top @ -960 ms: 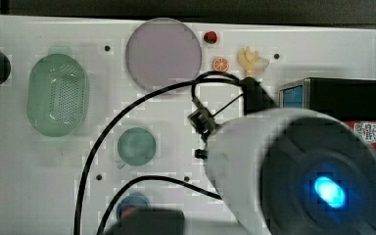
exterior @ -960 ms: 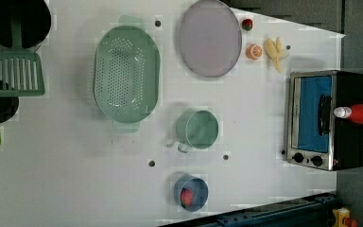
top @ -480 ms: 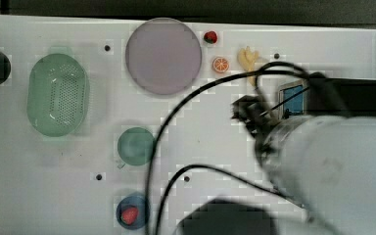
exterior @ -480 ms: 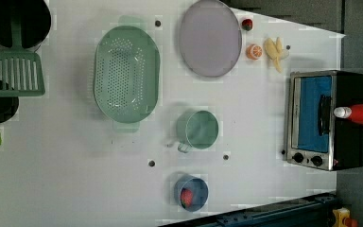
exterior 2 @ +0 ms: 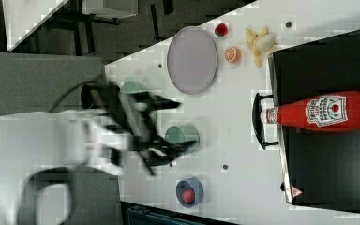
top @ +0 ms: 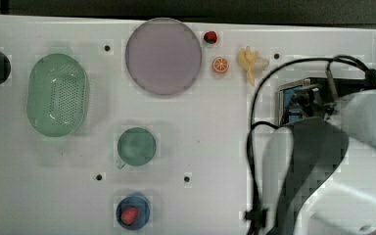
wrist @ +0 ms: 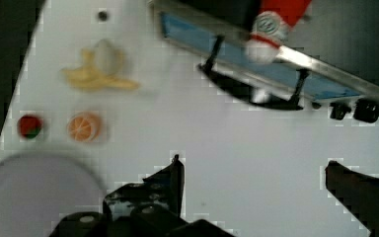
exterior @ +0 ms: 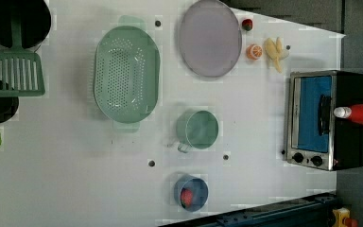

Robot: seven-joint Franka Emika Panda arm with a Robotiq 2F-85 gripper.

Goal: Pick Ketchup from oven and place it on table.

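- Here, the ketchup (exterior 2: 319, 111) lies on its side on top of the oven (exterior: 325, 118), cap over the door handle.
- The jaws (wrist: 254, 190) are spread wide and empty above the worktop (exterior: 246, 123), near the oven front.
- A strawberry (top: 129, 214) sits in the blue bowl (top: 133, 212).

The bulky white robot arm (top: 323, 166) blankets most of the black silver-framed toaster oven (top: 293, 95) in the top view. In the wrist view the red white-capped ketchup bottle (wrist: 276, 19) is cut by the edge and smeared. The arm (exterior 2: 51, 140) is motion-blurred in the right view.
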